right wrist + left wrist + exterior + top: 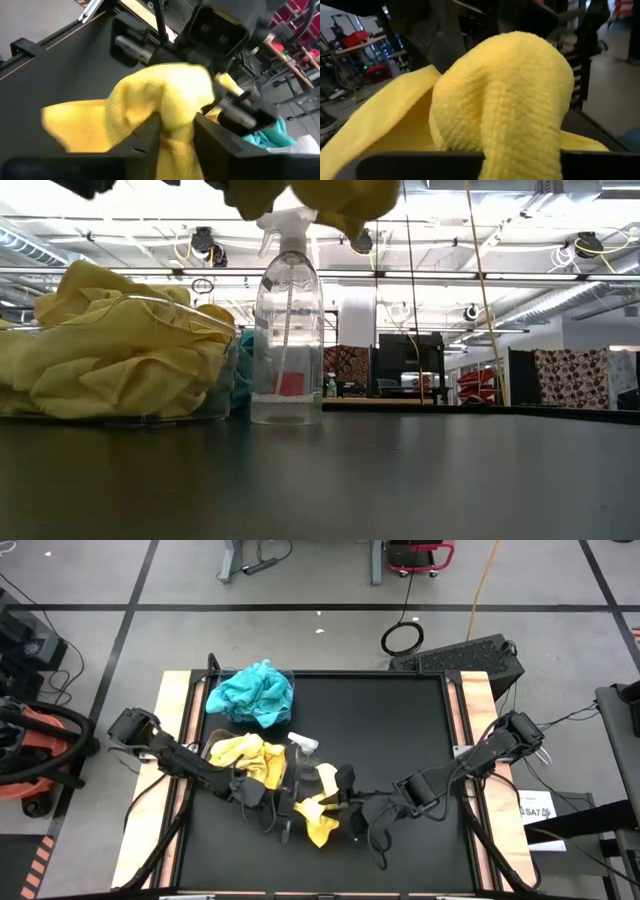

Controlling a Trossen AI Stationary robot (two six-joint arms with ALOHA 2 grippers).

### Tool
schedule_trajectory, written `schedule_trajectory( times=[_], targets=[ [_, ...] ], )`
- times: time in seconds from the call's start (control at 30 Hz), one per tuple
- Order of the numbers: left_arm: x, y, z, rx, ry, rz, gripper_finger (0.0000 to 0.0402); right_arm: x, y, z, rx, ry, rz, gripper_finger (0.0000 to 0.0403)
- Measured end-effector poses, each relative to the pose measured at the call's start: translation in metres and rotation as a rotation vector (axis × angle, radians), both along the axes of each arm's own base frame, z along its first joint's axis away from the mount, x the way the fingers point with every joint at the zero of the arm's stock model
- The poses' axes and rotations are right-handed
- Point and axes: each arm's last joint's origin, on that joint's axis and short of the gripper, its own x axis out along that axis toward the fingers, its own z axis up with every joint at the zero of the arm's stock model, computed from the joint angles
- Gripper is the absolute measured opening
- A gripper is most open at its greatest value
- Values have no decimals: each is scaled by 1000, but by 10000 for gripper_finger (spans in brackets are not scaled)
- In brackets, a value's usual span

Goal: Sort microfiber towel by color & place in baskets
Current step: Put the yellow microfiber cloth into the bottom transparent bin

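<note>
Black matting is covering your table [400,740], with grey shop floor lying around it. Near the middle front, both your arms are meeting over one yellow towel [318,812]. Your left gripper [284,808] is standing wide open around that towel, which is bulging over its fingers in the left wrist view [502,100]. Your right gripper [345,808] is touching the same towel; its fingers [145,137] are sitting narrowly apart with the fold [165,100] between them. Yellow towels are filling the near basket [225,385], just beside the spray bottle [288,320]. Teal towels [252,692] are lying heaped at the far left corner.
</note>
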Motion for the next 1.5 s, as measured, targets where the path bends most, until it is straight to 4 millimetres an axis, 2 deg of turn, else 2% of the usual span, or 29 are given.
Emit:
schedule_trajectory(
  times=[0.17, 0.37, 0.57, 0.77, 1.07, 1.5],
  targets=[
    [-19, 2, 18, 50, 66, 53, 16, -6, 5, -3, -31, 17, -50, 183],
    [-56, 6, 43, 97, 146, 159, 15, -12, 10, -5, -111, 6, -144, 252],
    [-97, 16, 53, 88, 287, 245, 15, -18, 13, -10, -97, 56, -168, 270],
    [-120, 28, 40, 57, 480, 361, 15, -29, 15, -19, -73, 147, -206, 262],
    [-124, 41, 10, 66, 736, 541, 15, -35, 13, -25, -26, 198, -260, 258],
    [-90, 60, -37, 0, 1071, 604, 17, -34, 14, -24, 27, 188, -278, 258]
  ],
)
